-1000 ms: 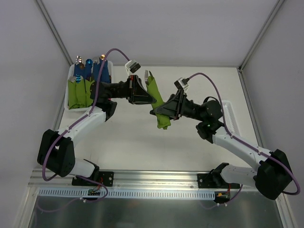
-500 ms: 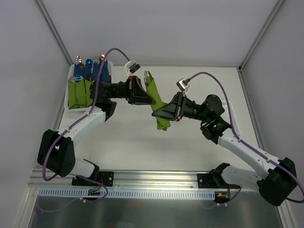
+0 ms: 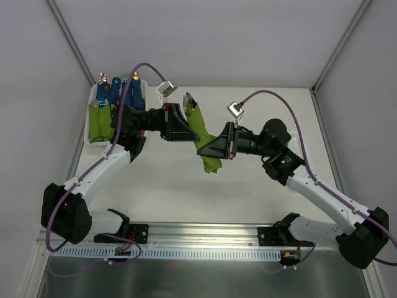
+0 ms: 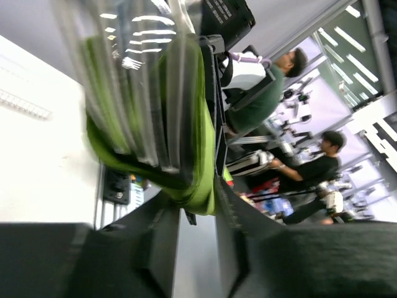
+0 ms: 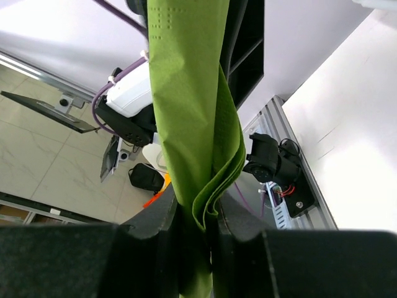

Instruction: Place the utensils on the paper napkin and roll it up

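ok, left claw (image 3: 195,131) is letting go of the upper half of the paper napkin (image 3: 211,162), which is rolled into a lime-green tube. the left wrist view is blurred, but the green paper sits loose between the two fingers (image 4: 152,248). right claw (image 3: 201,148) is closed on the same roll just below, fingers (image 5: 155,226) squeezing it from both sides. the two claws meet nearly tip to tip over the middle of the desk, a bit toward the far edge. the roll is tilted, top end toward the far edge, low end toward the near edge. cannot tell whether the low end touches the surface. utensils (image 3: 189,99) are wrapped inside, with only the silver heads poking out of the top end.

desk (image 3: 167,192) is plain matte white. a white tray (image 3: 87,126) in the far-left corner holds blue bundles (image 3: 127,93) on its far side and green bundles (image 3: 99,121) on its near side. a metal rail (image 3: 205,233) runs along the near edge with both arm bases on it. grey walls stand at the left, far and right edges. the wrist views show tiled floor (image 5: 37,124) and people (image 4: 260,93) in the room beyond.

open white surface lies between the roll and the near rail, and between the roll and the far edge. the right arm lies along the right edge.
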